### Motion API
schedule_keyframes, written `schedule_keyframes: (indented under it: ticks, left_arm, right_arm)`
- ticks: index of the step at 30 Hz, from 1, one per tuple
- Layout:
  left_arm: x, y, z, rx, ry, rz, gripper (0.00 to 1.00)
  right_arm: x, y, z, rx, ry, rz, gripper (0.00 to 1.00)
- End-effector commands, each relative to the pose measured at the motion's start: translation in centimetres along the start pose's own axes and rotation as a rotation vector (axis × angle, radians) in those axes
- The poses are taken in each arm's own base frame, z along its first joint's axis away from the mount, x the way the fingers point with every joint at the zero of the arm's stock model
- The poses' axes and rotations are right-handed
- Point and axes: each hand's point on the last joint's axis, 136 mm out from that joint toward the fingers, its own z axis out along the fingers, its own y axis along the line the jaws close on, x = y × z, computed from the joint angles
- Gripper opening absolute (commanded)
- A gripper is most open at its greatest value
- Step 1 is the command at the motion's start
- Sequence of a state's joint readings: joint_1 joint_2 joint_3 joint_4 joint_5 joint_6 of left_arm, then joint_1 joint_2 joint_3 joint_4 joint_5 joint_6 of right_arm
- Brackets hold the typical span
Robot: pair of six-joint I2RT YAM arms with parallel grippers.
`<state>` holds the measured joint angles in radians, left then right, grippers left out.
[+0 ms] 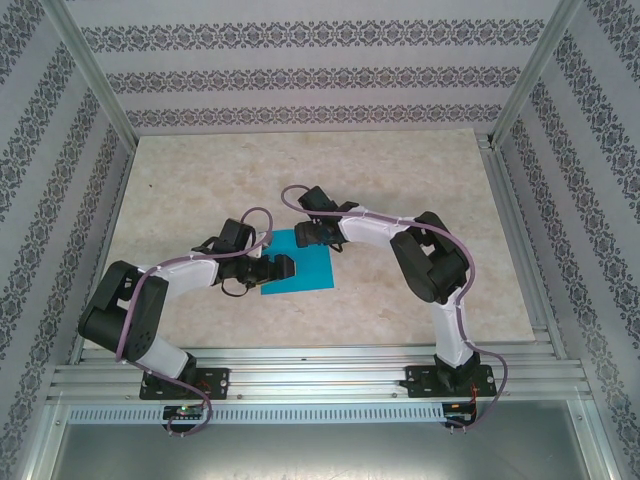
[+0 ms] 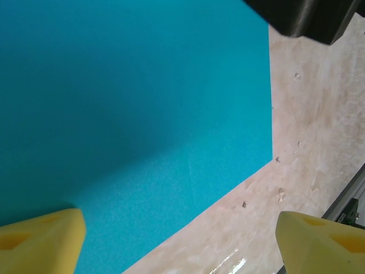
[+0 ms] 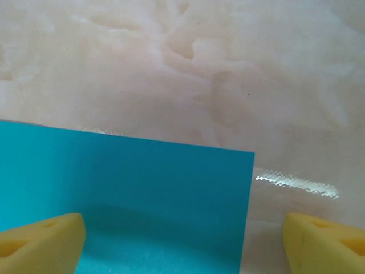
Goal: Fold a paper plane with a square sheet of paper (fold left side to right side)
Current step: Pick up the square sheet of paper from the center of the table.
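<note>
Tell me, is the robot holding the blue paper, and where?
No, nothing is held. The left gripper and right gripper are open above the square sheet of paper, lying on the table.

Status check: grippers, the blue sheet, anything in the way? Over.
Left gripper open over square sheet of paper, left edge. Right gripper open at far edge. Sheet flat on table, no fold yet. Grippers close together; mind a clash.

No readable text or labels, as far as visible.
</note>
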<state>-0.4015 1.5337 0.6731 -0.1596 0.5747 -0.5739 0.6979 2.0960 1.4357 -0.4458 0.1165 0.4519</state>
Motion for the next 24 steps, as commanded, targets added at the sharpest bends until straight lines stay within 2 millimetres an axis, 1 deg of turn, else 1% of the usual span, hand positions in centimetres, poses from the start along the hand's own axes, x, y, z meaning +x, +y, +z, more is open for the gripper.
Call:
schedule_keyframes:
  ticks: [1,7,13,19,21,24]
  left_arm:
    - [0.1,0.3,0.3,-0.033,0.013,0.012,0.88]
    - [0.1,0.7,0.5,-0.048,0.012,0.010,0.88]
    - [0.0,0.7,0.7,-0.050,0.014,0.011,0.88]
    - [-0.1,0.7,0.7,-0.049,0.012,0.016,0.88]
    - [-0.3,0.5,0.6,-0.045,0.010,0.020,0.88]
    - [-0.4,0.0,0.3,-0.031,0.003,0.032,0.89]
  right_arm:
    - [1.6,2.2,0.5,-0.070,0.063,0.015,0.89]
    - [3.1,4.4,0.1,-0.156,0.098,0.021,0.83]
    - [3.8,6.4,-0.9,-0.215,0.112,-0.005,0.81]
    - [4.0,7.2,-1.8,-0.245,0.112,-0.016,0.78]
    - [3.9,7.1,-2.0,-0.243,0.107,-0.018,0.74]
    - [3.5,6.8,-2.2,-0.252,0.101,-0.010,0.63]
